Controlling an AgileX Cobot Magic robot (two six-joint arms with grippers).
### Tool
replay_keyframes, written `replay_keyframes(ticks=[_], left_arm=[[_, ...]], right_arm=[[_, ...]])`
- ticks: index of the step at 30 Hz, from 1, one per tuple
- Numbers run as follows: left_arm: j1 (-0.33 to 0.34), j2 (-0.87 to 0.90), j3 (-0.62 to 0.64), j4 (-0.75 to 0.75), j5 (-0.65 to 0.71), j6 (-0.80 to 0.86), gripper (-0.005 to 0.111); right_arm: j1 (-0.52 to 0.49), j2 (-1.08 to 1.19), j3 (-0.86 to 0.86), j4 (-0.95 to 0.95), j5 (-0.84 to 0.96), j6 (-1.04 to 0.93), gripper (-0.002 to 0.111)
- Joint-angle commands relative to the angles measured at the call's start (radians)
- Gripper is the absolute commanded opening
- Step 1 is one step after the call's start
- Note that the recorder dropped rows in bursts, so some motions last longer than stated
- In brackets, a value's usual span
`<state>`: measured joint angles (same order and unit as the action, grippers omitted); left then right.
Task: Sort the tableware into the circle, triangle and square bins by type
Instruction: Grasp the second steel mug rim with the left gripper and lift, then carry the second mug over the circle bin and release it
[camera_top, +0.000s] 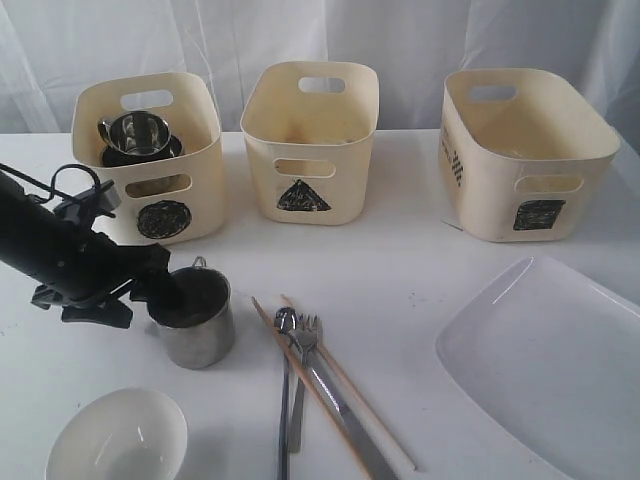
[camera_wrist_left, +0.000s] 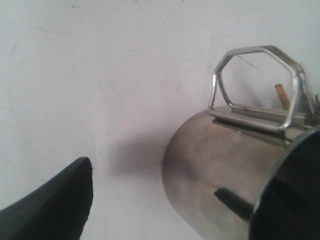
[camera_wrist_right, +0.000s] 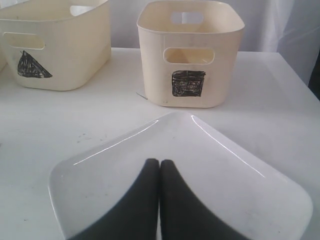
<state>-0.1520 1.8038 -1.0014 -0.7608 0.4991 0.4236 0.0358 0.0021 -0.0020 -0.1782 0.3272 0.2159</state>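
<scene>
One steel mug in circle bin; left gripper open at second mug; right gripper closed, empty, above rectangular plate; cutlery, white bowl unsorted.

Across the back of the bench I see the circle bin left, a mug inside; triangle bin centre; square bin right. In front: second mug left, bowl before it, cutlery centre, plate right.

Exterior camera looks down the tabletop toward the three bins; right wrist camera, low over the plate, faces the square one. Left wrist camera hugs the mug.
</scene>
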Motion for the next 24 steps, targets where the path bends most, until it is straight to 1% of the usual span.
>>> replay_keyframes(ticks=[1,4,10,11,17,21,24], left_arm=[[-0.002,0.031,0.004,0.006,-0.031,0.024,0.072],[-0.002,0.042,0.004,0.019,-0.036,0.024,0.055],[0.0,0.036,-0.002,0.022,-0.036,0.024,0.005],[0.0,0.031,-0.002,0.022,-0.037,0.026,0.0],[0.0,-0.077,-0.002,0.059,-0.024,0.022,0.0],[0.0,-0.209,-0.002,0.072,-0.021,0.022,0.0],[0.0,-0.333,-0.014,0.116,-0.017,0.022,0.0]], right_arm=[[0.003,-0.002,0.002,-0.001,-0.015,0.004,0.0],[0.003,-0.002,0.002,-0.001,-0.015,0.004,0.0],[0.003,-0.002,0.002,-0.001,-0.015,0.004,0.0],[0.003,-0.002,0.002,-0.001,-0.015,0.004,0.0],[0.003,-0.002,0.002,-0.001,-0.015,0.004,0.0],[0.003,-0.002,0.002,-0.001,-0.015,0.004,0.0],[0.003,-0.002,0.002,-0.001,-0.015,0.004,0.0]])
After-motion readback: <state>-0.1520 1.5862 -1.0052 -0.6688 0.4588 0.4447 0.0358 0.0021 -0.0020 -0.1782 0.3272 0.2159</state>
